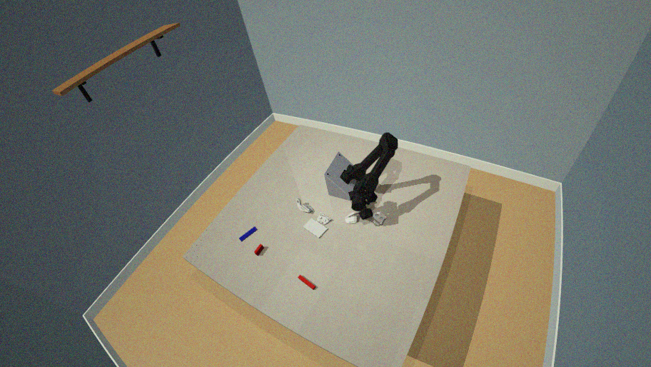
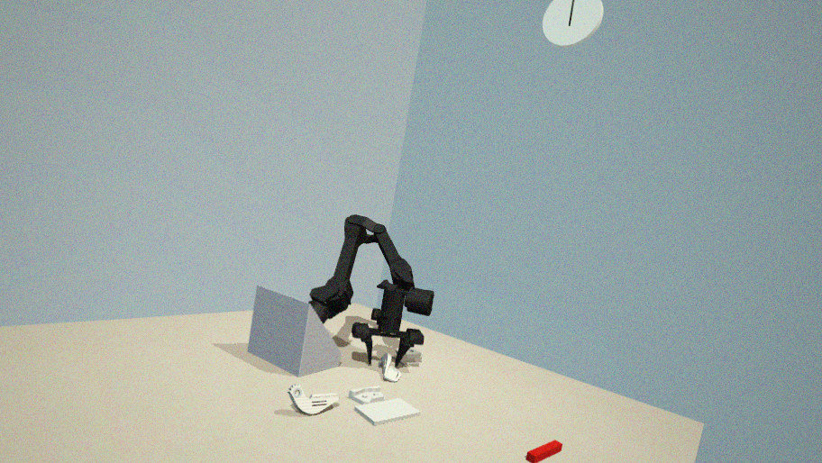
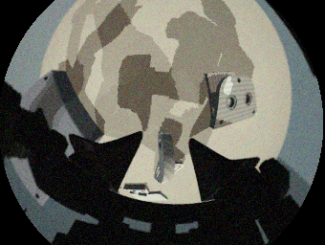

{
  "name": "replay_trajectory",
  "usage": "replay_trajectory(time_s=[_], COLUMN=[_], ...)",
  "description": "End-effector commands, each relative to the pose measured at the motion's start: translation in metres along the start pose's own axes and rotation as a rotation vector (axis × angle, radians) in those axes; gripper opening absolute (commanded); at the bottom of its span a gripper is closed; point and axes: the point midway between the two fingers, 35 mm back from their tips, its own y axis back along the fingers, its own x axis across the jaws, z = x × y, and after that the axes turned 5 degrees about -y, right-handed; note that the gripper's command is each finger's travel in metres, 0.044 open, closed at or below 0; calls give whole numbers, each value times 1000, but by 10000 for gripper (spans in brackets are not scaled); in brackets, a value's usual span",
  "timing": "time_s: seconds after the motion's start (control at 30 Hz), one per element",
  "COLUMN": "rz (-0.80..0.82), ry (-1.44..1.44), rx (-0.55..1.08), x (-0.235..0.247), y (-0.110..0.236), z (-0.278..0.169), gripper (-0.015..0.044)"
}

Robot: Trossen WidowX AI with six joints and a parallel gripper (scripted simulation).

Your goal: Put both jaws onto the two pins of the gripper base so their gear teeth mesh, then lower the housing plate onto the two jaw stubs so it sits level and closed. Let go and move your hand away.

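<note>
My gripper (image 2: 383, 364) (image 3: 165, 138) is open, pointing down low over the table. One white jaw (image 1: 350, 218) (image 2: 390, 369) (image 3: 164, 160) stands between and slightly in front of the fingertips, not gripped. The other jaw (image 1: 303, 207) (image 2: 314, 403) lies apart, left of the gripper base. The gripper base (image 1: 323, 218) (image 2: 366, 394) sits at the back edge of a flat white plate, its two small pins upward. The housing plate (image 1: 379, 218) (image 2: 412, 355) (image 3: 235, 101), with two round holes, lies right of the gripper in the wrist view. Fingertips are hidden in the top view.
A flat white plate (image 1: 315, 228) (image 2: 388, 412) lies in front of the gripper base. A grey wedge-shaped block (image 1: 337, 188) (image 2: 280, 331) stands beside the arm's base. A blue bar (image 1: 248, 233), a red block (image 1: 258, 249) and a red bar (image 1: 306, 282) (image 2: 543, 451) lie farther out.
</note>
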Motion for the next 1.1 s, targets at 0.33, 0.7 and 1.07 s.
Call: replay_trajectory(time_s=[0.33,0.7,1.07], rz=[0,0,1], ry=[-3,-3,-3], rx=[4,4,5], x=[0,0,0], y=[0,0,5], z=[0,0,-1], gripper=[72,37,37])
